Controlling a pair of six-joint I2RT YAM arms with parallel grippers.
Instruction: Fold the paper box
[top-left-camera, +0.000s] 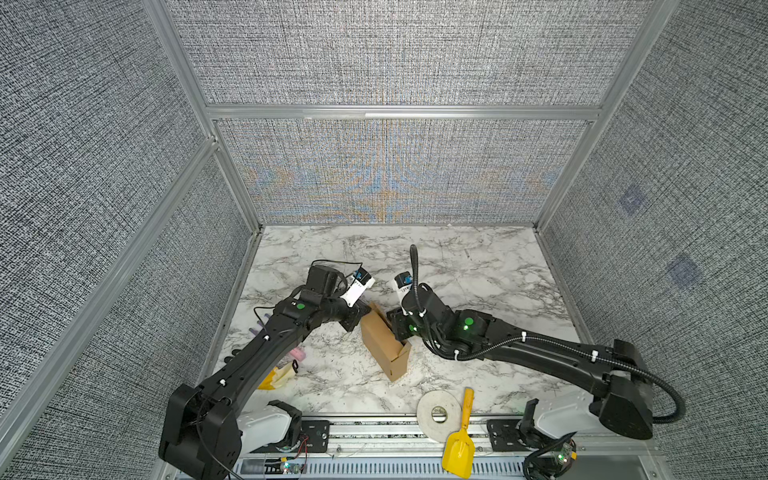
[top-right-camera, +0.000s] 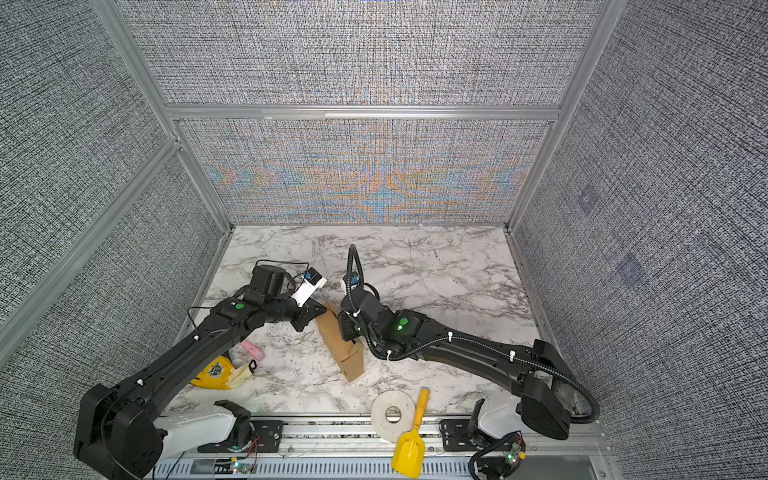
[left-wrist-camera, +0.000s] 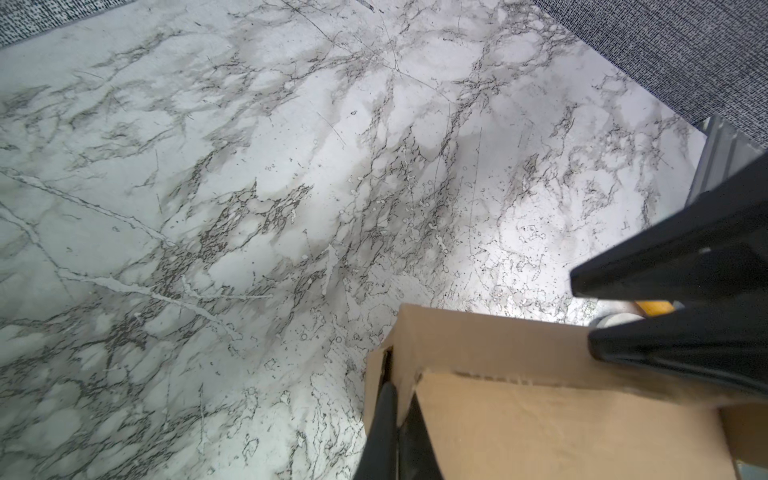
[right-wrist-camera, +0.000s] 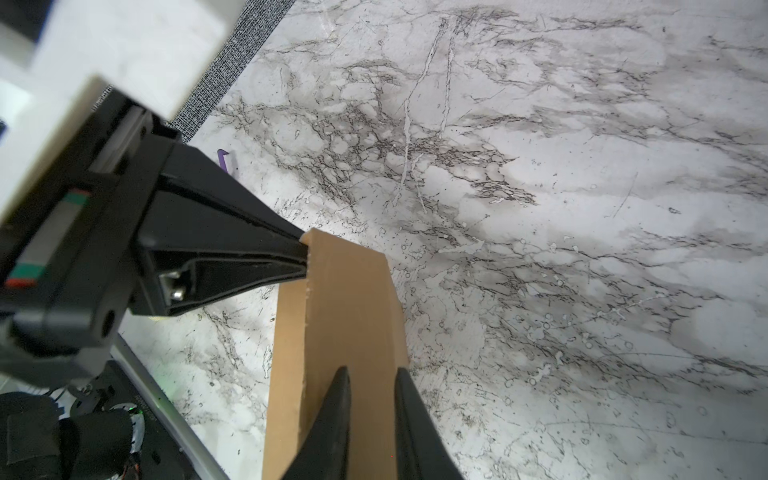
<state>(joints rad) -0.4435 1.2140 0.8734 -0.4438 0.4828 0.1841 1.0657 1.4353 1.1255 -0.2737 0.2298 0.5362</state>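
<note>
Both arms reach in from the near edge and meet mid-table; the left arm (top-left-camera: 266, 353) stretches forward and rightward; the right arm (top-left-camera: 540, 349) sweeps in leftward, wrist bent down; the left gripper (right-wrist-camera: 306, 258) has its jaws pinched tight on an edge of the paper box (top-left-camera: 380, 340); the right gripper (right-wrist-camera: 370, 386) faces it, fingers (right-wrist-camera: 338, 399) slightly apart with cardboard between them; whether they actually grip it can't be made out.

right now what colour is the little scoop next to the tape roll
The scoop is yellow, clearest in a top view.
</note>
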